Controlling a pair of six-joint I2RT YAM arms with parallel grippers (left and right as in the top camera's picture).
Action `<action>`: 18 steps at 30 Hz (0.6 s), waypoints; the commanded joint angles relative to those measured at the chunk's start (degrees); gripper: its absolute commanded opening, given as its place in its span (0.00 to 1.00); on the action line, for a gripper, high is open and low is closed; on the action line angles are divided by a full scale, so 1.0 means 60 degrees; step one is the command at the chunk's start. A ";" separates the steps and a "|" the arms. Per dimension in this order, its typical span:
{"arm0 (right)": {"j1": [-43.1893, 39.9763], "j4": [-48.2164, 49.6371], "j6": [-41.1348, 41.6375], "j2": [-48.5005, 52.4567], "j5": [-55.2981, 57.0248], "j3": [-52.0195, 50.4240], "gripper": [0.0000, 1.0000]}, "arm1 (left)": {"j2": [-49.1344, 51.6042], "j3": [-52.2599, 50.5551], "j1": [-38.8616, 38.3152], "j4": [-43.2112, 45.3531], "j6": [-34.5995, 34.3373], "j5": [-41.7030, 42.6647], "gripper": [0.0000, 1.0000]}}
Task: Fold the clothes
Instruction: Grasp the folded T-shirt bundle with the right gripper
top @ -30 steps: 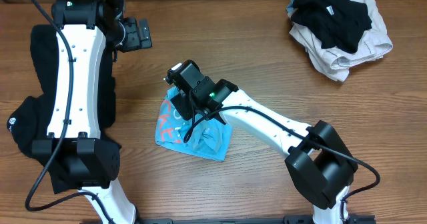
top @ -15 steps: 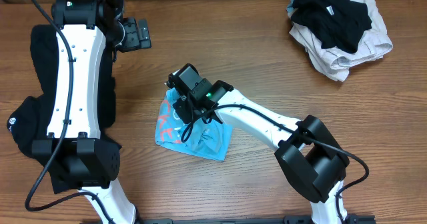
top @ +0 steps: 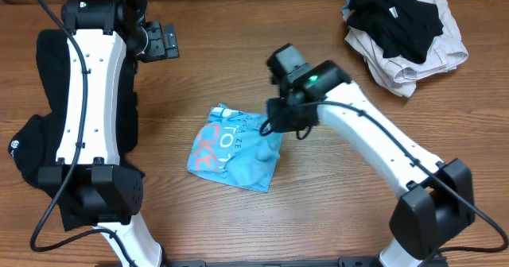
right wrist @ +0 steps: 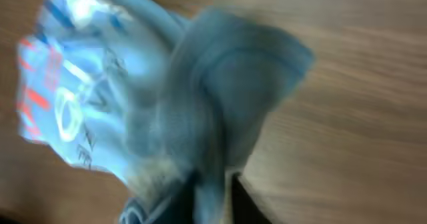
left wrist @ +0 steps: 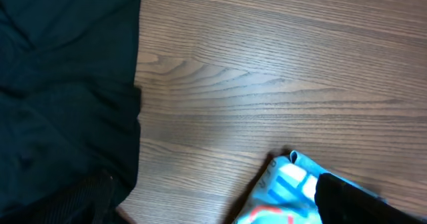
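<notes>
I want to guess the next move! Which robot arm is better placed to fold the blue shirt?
Right, probably. The right gripper sits at the blue shirt edge, seemingly pinching fabric in the blurry wrist view; the left gripper hangs well away from it.

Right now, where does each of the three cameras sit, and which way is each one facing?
Overhead: fixed above the table, facing straight down; left arm, right arm, blue shirt and clothes pile show.
Left wrist: on the left arm, facing down at bare wood and a black garment; both its own open fingers show at the bottom edge.
Right wrist: close over the shirt, blurred; the right fingers at the bottom edge seem to pinch a fold.
Shared: both wrist views catch the blue shirt.
</notes>
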 commanded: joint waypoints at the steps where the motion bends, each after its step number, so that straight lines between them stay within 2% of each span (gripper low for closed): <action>1: -0.0255 -0.0262 0.0215 0.0044 -0.0182 -0.0433 0.76 | -0.0087 -0.0051 0.0044 0.0029 0.0302 -0.0138 1.00; 3: -0.0328 -0.0291 0.0215 0.0044 -0.0357 -0.0528 0.84 | -0.0087 -0.0047 0.0044 0.0029 0.0302 -0.0138 1.00; 4: -0.0342 -0.0291 0.0204 0.0044 -0.0543 -0.0532 0.85 | -0.0087 -0.0047 0.0044 0.0029 0.0306 -0.0138 1.00; 10: -0.0124 -0.0124 -0.0036 -0.0004 -0.1639 -0.0430 0.80 | -0.0084 -0.0051 0.0036 0.0029 0.0503 -0.0117 1.00; 12: 0.0135 0.0084 0.0295 0.0000 -0.1588 -0.0477 0.81 | -0.0084 -0.0051 0.0036 0.0022 0.0525 -0.0117 1.00; 16: 0.0474 0.0823 0.2619 0.0033 -0.1060 -0.1056 0.85 | -0.0084 -0.0047 0.0044 -0.0040 0.0557 -0.0117 1.00; 18: 0.0514 0.1286 0.3883 0.0036 -0.0641 -0.1636 0.90 | -0.0084 -0.0051 0.0044 -0.0076 0.0561 -0.0117 1.00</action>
